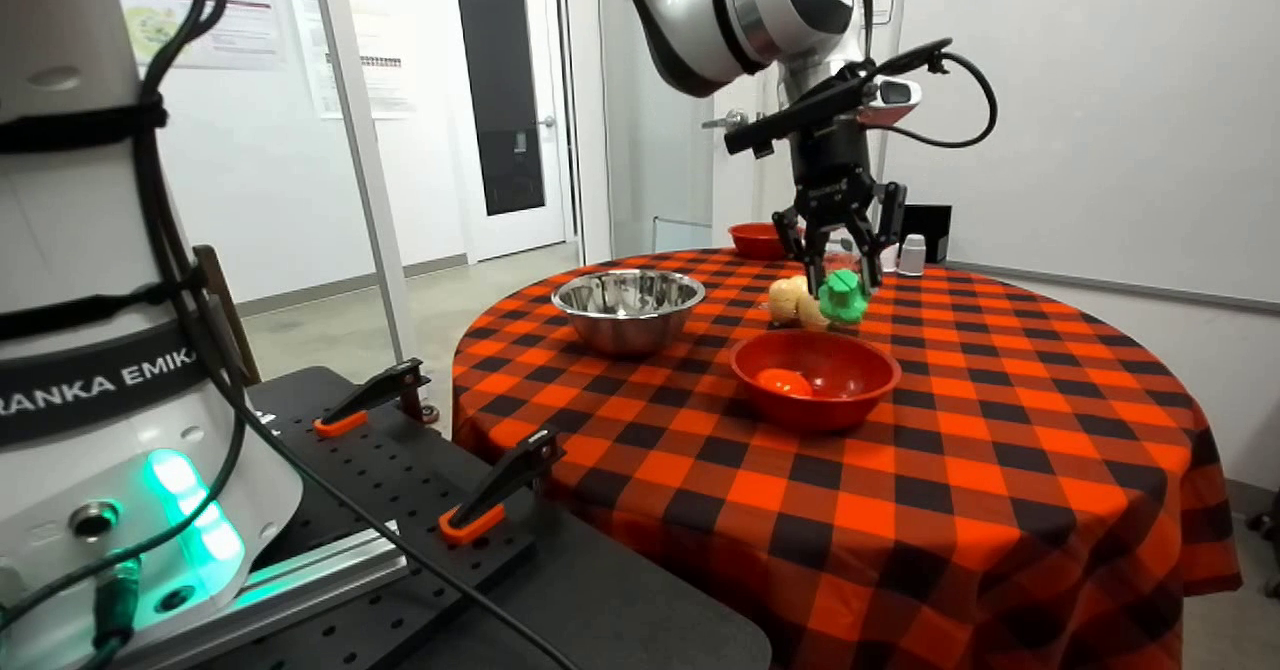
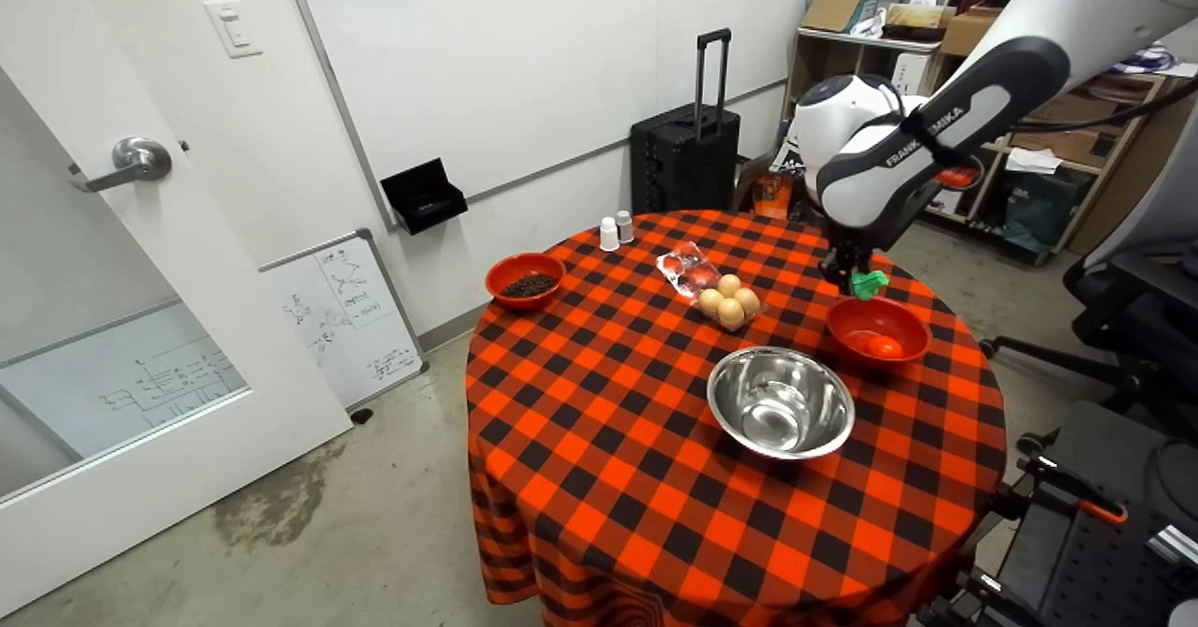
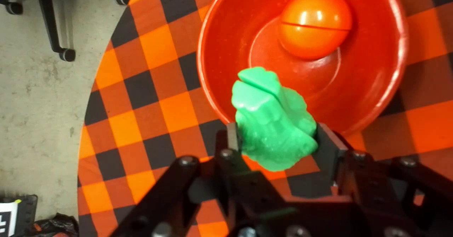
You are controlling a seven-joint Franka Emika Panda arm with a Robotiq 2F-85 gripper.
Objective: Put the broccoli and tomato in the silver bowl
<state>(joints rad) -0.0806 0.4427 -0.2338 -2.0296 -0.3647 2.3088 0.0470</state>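
Note:
The broccoli (image 3: 276, 123), a lumpy green floret, is held between the fingers of my gripper (image 3: 277, 132). It hangs in the air beside the near red bowl and also shows in both exterior views (image 1: 842, 298) (image 2: 869, 284). The fingers press on its two sides. The tomato (image 3: 315, 24), a round orange-red ball with a dark slit, lies inside the red bowl (image 3: 221, 53); it shows in both exterior views (image 1: 784, 382) (image 2: 883, 347). The silver bowl (image 1: 628, 334) stands upright on the table near the red bowl. It shows in an exterior view (image 2: 735, 412) but is out of the wrist view.
Several pale egg-like balls (image 2: 730, 304) sit in a clear plastic carton (image 2: 688, 267) behind the silver bowl. Another red bowl (image 2: 526, 301) with dark bits stands near the table edge. Two shakers (image 2: 609, 235) stand at the back. A checked cloth (image 2: 599, 477) covers the round table.

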